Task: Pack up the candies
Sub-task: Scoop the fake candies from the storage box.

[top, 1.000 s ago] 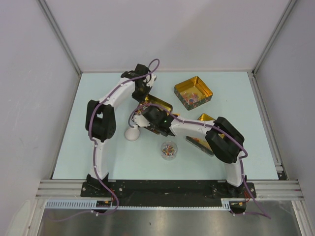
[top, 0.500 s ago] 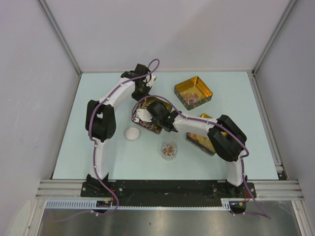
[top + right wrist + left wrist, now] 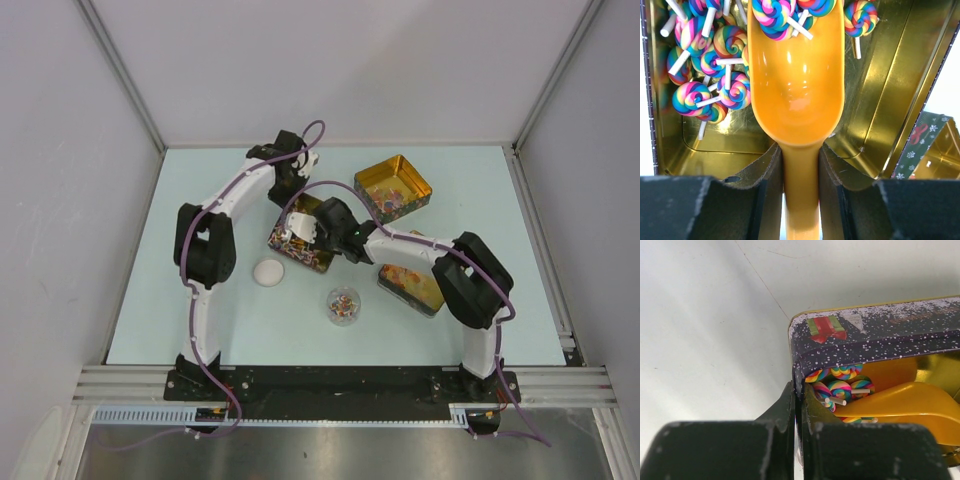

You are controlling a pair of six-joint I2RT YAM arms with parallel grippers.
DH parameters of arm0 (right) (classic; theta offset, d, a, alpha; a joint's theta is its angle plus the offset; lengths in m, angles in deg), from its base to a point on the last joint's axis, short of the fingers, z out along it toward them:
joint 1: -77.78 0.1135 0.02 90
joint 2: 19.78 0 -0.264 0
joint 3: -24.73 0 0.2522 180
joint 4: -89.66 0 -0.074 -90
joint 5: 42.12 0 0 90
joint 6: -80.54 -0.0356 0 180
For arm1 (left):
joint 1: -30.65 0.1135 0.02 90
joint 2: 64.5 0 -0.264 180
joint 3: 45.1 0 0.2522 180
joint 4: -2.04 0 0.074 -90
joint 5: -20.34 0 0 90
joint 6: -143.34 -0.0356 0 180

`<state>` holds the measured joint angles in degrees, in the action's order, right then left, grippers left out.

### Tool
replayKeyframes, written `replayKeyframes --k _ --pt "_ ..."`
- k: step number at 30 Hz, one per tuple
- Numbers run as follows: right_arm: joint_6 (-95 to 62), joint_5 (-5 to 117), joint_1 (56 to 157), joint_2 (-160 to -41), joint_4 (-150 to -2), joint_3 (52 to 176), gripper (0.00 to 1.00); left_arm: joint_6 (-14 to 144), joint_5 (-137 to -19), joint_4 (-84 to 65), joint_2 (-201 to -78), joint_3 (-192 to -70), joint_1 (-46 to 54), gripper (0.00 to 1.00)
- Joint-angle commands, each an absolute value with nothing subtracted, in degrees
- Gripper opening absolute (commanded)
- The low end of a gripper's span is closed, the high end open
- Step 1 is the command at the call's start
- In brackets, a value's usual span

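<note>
Right fingers (image 3: 767,190) clamp our orange scoop (image 3: 797,75) by its handle; candies (image 3: 705,95) lie straight ahead along its long axis, heaped inside the gold tin (image 3: 880,100), whose corner wall our left fingers (image 3: 783,409) pinch on the desk (image 3: 715,315).

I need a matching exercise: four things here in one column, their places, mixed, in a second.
1 orange plastic scoop
2 dark speckled square tin of swirl candies
3 small clear round cup
4 white round object

a holds a few candies, stands alone
b wall pinched by left tool
c handle held by right tool
d lies left of the cup

Pairs: 1-c, 2-b, 3-a, 4-d
</note>
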<state>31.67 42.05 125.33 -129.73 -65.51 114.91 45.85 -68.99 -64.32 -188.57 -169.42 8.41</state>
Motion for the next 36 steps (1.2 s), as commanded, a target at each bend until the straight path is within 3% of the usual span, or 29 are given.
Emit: replayKeyframes --k 1,36 --pt "29.65 45.33 124.54 -127.97 -68.75 112.5 0.0 47.45 -72.91 -64.28 -186.05 -170.57 7.36 0.0" --pt "26.05 58.15 118.47 -120.85 -78.69 102.48 0.0 47.27 -71.51 -64.54 -187.11 -170.57 7.54 0.0"
